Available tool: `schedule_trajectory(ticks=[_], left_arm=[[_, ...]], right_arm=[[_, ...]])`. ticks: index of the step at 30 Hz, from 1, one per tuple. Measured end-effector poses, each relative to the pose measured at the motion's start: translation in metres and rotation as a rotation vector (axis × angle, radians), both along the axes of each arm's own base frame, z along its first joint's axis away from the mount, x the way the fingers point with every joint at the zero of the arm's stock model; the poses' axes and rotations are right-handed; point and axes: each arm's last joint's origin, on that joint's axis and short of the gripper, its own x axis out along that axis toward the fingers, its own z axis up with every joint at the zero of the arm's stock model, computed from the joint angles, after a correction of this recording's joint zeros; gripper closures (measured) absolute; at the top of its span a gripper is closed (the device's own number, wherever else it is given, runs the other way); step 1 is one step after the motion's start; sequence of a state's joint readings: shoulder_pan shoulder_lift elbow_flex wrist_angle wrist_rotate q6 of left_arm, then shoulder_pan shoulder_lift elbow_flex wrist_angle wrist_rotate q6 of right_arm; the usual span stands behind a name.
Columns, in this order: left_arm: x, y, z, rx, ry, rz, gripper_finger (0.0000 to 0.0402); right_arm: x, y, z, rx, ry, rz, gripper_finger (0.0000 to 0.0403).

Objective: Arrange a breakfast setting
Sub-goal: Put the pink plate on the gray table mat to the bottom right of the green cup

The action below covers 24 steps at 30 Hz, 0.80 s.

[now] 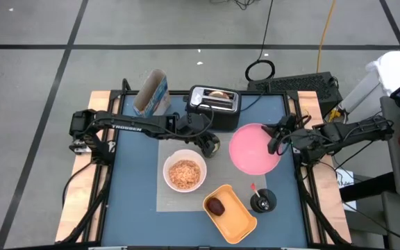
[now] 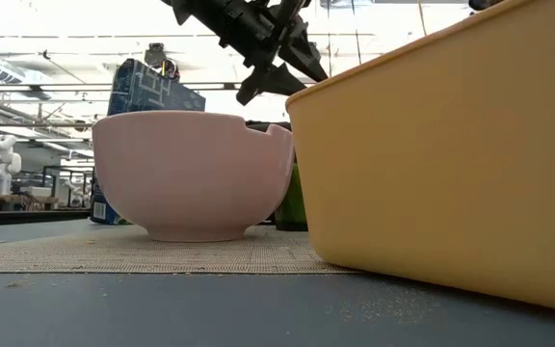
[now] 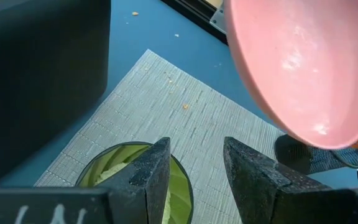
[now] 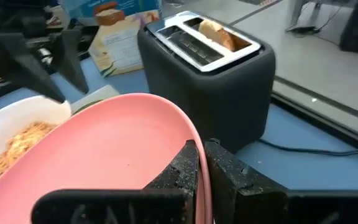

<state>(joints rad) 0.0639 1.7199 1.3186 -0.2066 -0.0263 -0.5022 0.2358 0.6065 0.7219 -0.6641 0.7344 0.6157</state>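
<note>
High view: the right tool (image 1: pixel 278 137) is clamping the pink plate (image 1: pixel 253 148) by its rim, carrying it beside the placemat (image 1: pixel 179 147) (presumably to lay it there). Left wrist view: the left tool (image 3: pixel 194 168) is hanging with fingers apart over the green cup (image 3: pixel 126 165), likely just set down.

On the desk (image 1: pixel 134 208) the placemat (image 1: pixel 167 196) lies central, with the bowl (image 1: pixel 185 173) on it. The cup (image 1: pixel 211 144) sits at the mat's far edge, right of the bowl. The toaster (image 1: pixel 214 101) stands behind the mat, a box (image 1: pixel 152 94) to its left. The plate (image 1: pixel 254 148) lies right of the bowl. The tray (image 1: pixel 230 212) sits near right, a small item (image 1: pixel 216 205) in it.
</note>
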Motion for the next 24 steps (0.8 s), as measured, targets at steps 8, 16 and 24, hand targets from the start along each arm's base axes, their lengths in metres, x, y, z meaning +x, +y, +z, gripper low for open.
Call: schedule_trajectory(ticks=[8, 16, 24], left_arm=[[0.000, 0.000, 0.000, 0.000, -0.001, -0.001, 0.0247], [0.000, 0.000, 0.000, 0.000, -0.001, -0.001, 0.0247], [0.000, 0.000, 0.000, 0.000, -0.001, -0.001, 0.0247]], right_arm=[[0.008, 0.000, -0.040, 0.002, 0.014, -0.015, 0.0391], [0.011, 0.001, -0.096, 0.006, -0.018, -0.010, 0.0391], [0.007, 0.000, -0.135, 0.023, -0.094, -0.009, 0.0391]])
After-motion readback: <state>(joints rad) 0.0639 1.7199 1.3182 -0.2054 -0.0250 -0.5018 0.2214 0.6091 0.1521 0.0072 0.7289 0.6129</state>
